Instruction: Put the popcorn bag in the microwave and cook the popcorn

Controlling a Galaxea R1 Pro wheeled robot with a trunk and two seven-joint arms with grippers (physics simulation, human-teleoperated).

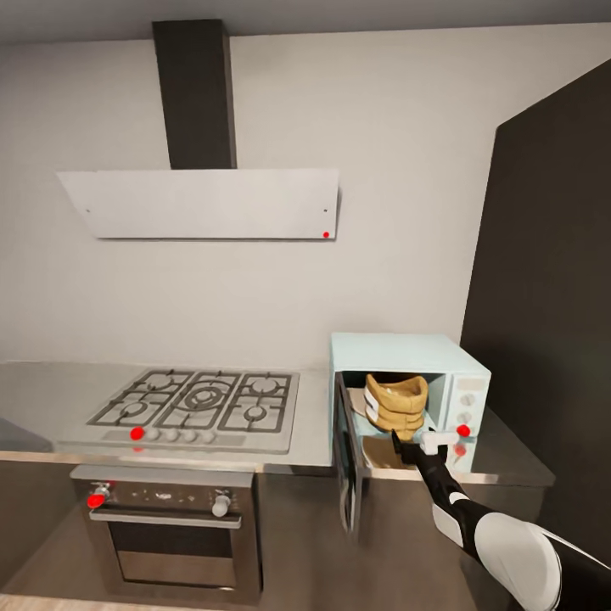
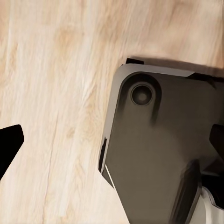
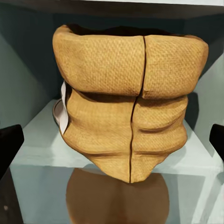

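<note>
Closing the door [image 1: 346,462] now risks trapping your right gripper [image 1: 406,443], which hangs spread and empty at the microwave [image 1: 454,361] mouth; the bag [image 3: 128,100] stands inside, near the front edge.

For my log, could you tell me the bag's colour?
Tan-brown woven cloth; the bag shows best in the right wrist view.

Right arm [image 1: 496,530] outstretched forward, its pincer [image 1: 406,445] spread wide; left pincer [image 2: 112,140] likewise spread, pointing down.
</note>
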